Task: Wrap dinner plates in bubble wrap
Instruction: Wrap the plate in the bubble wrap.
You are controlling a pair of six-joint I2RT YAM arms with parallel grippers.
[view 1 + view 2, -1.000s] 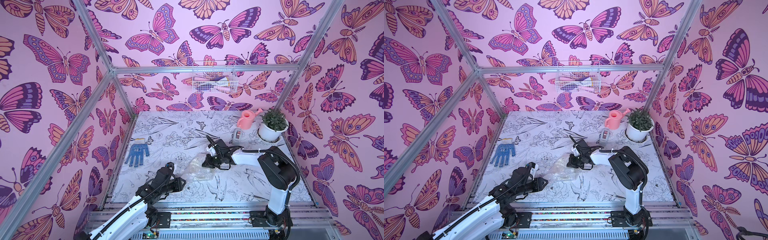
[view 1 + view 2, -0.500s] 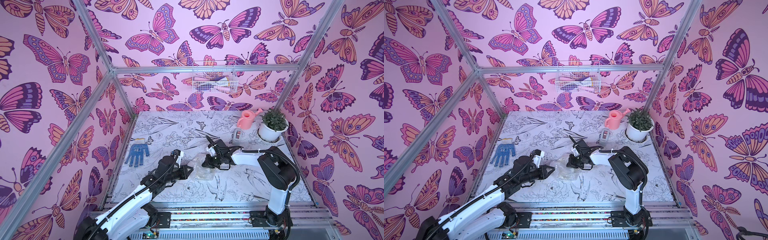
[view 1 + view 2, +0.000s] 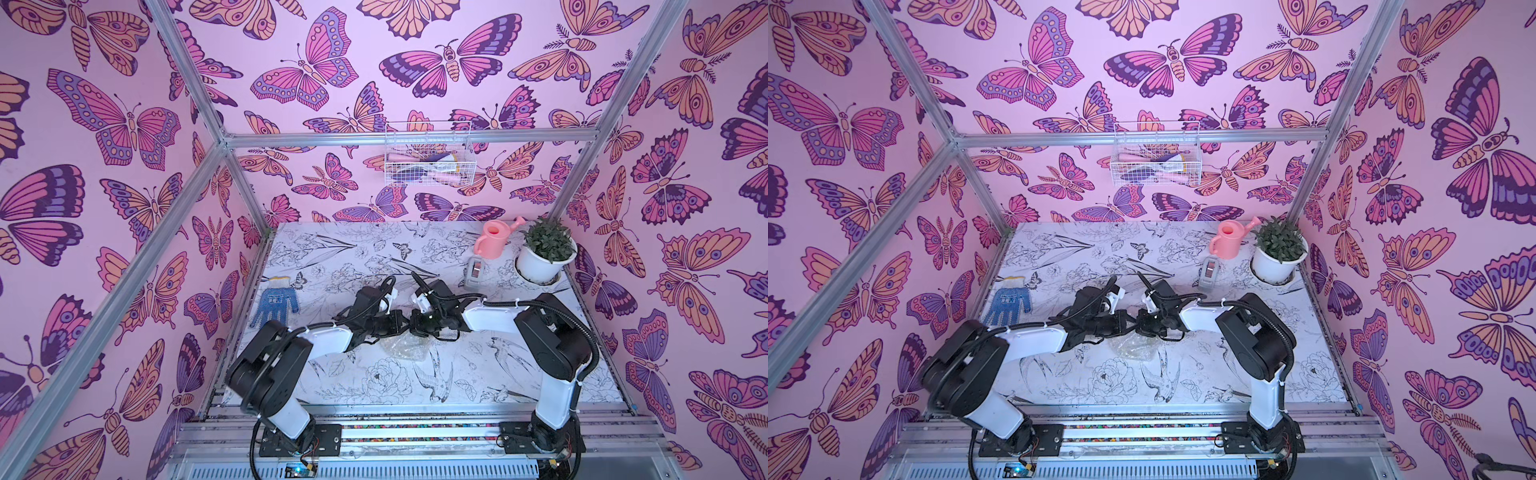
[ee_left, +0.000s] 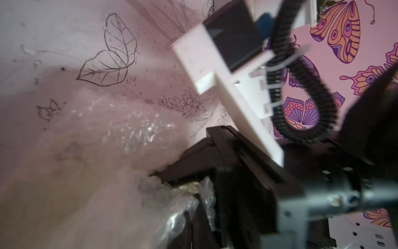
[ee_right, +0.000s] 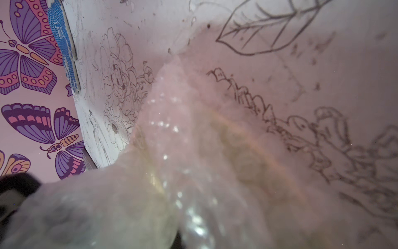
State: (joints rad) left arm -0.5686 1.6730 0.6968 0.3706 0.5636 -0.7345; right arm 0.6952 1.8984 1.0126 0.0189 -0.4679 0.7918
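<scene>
In both top views the two arms reach in from the lower corners of the table (image 3: 519, 374) and meet just below its middle. The left hand (image 3: 400, 324) and right hand (image 3: 417, 325) stand tip to tip, almost touching. Both are pinched narrow on the upper edge of the wrap (image 3: 405, 348).

The wrap lies as a small crumpled bundle right under the tips, with its lower edge resting on the table. In the right wrist view it rises in a fold up to the lens and hides the fingers. The plate (image 5: 234, 151) shows only as a cream-yellow blur inside it, and its rim cannot be traced. In the left wrist view a crease of wrap sits between dark fingers.

Bare table runs from the bundle down to the front rail, and a wide bare band lies above the hands. The glove (image 3: 275, 299) lies at the left edge, well apart. The dispenser (image 3: 473, 272), can (image 3: 494, 241) and pot (image 3: 540, 270) crowd the upper right corner, with the dispenser nearest the right arm's wrist.
</scene>
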